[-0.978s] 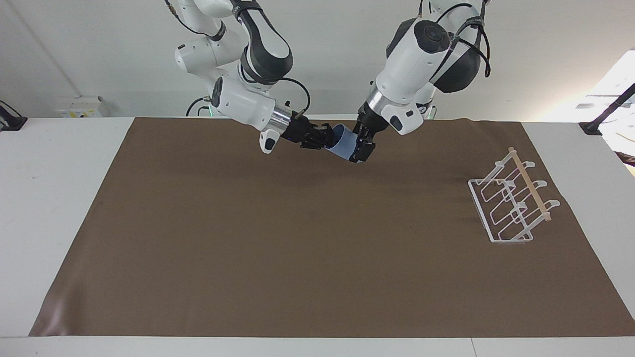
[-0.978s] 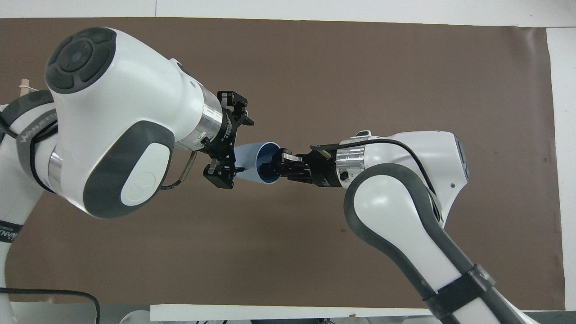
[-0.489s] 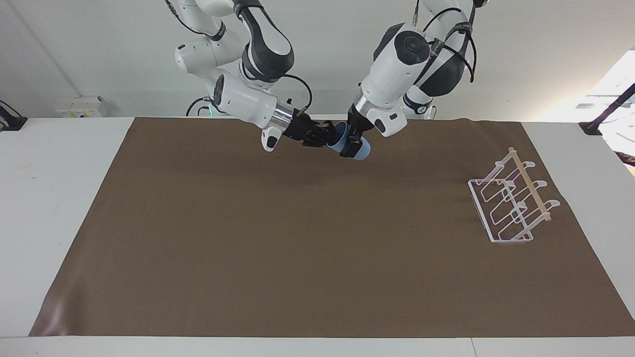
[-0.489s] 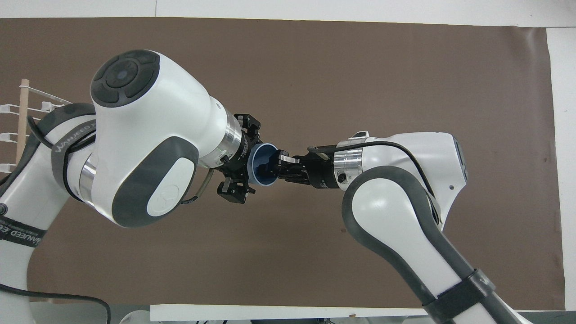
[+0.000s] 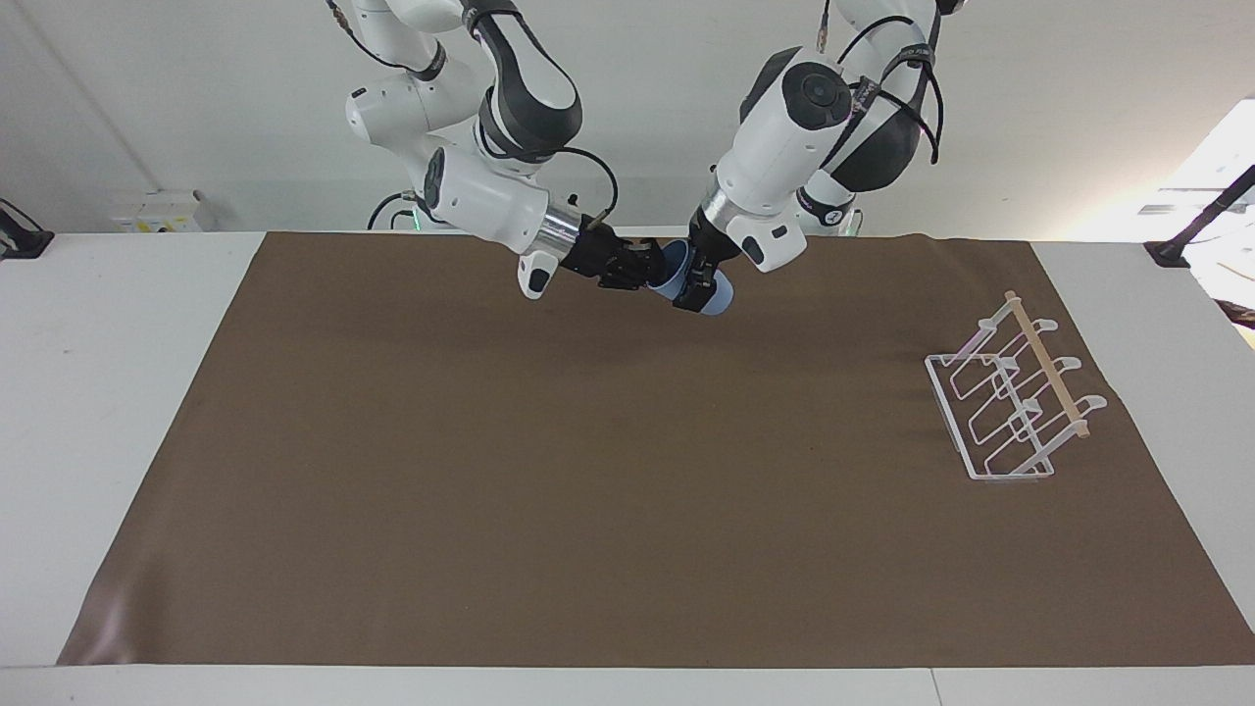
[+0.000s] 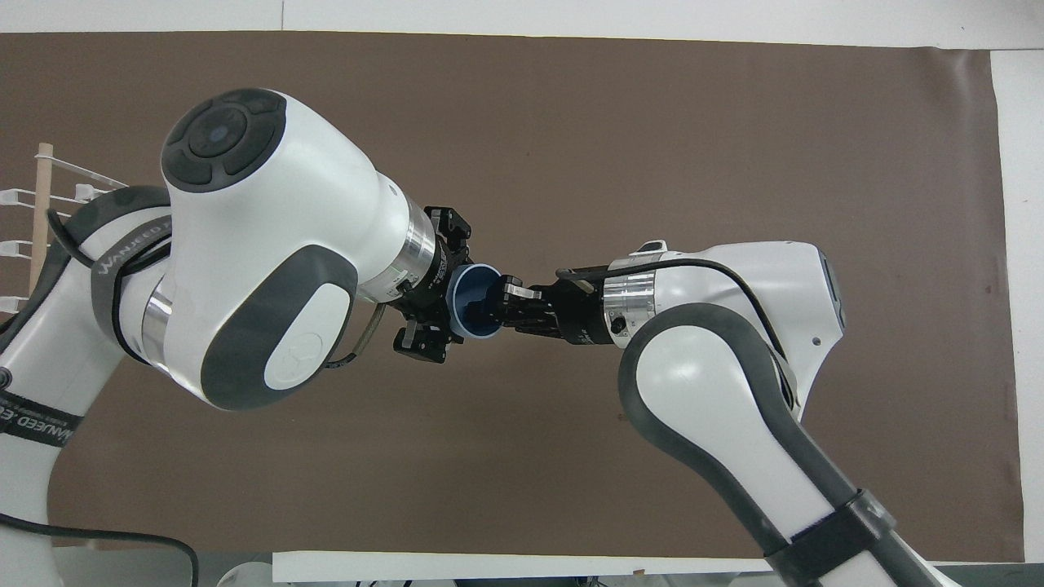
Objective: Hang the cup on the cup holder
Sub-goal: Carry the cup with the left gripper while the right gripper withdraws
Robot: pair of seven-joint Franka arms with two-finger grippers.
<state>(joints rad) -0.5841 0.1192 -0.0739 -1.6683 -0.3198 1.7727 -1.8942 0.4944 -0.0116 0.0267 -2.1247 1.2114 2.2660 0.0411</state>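
The light-blue cup (image 5: 719, 292) hangs in the air over the mat's middle, lying on its side. Its open mouth (image 6: 477, 303) faces my right gripper. My right gripper (image 5: 642, 270) is shut on the cup's rim, with one finger inside the mouth (image 6: 502, 300). My left gripper (image 5: 698, 282) straddles the cup's body from the side of its base, also seen in the overhead view (image 6: 439, 287). The white wire cup holder (image 5: 1010, 404) with its wooden rod stands on the mat at the left arm's end; the left arm partly hides it in the overhead view (image 6: 39, 214).
A brown mat (image 5: 588, 490) covers most of the white table (image 5: 118, 324). Nothing else stands on it. Both arms meet above the mat's middle.
One second ago the left gripper was at the cup's base. It has slid along the cup toward the rim, and sunk slightly, while the right gripper has stayed at the same height. Little has moved in the last half second.
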